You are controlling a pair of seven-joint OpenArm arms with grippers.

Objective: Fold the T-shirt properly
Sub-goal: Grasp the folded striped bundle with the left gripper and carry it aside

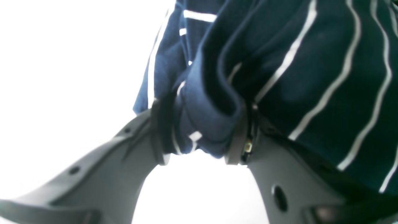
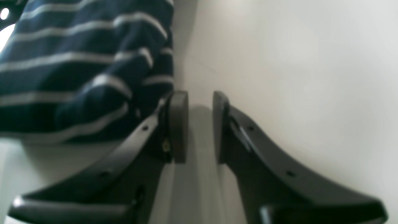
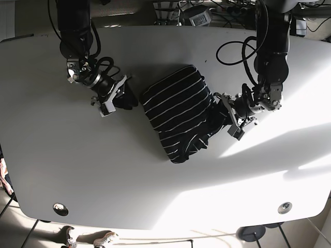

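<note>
Base view, left to right: right gripper (image 3: pixel 124 94) low on the white table (image 3: pixel 62 155), at the left edge of the T-shirt (image 3: pixel 178 111). Navy shirt with thin white stripes, lying mid-table as a compact, partly folded bundle, lumpy along its lower right edge. Left gripper (image 3: pixel 223 112) against the bundle's right side.

Right wrist view: right gripper (image 2: pixel 200 126) with jaws a little apart, only bare table between them; striped cloth lies just beside the outer face of one finger, not gripped.

Left wrist view: left gripper (image 1: pixel 199 133) clamped on a thick wad of T-shirt (image 1: pixel 311 77), several layers bunched between the pads.

Risks, as judged: the left grip holds multiple layers, so any pull could drag the whole bundle or undo folds already made. With the right gripper holding nothing, the far edge is unanchored and may slide. Release here could leave a crumpled edge.

Writing: no brand, label or print legible on shirt, table or arms.
</note>
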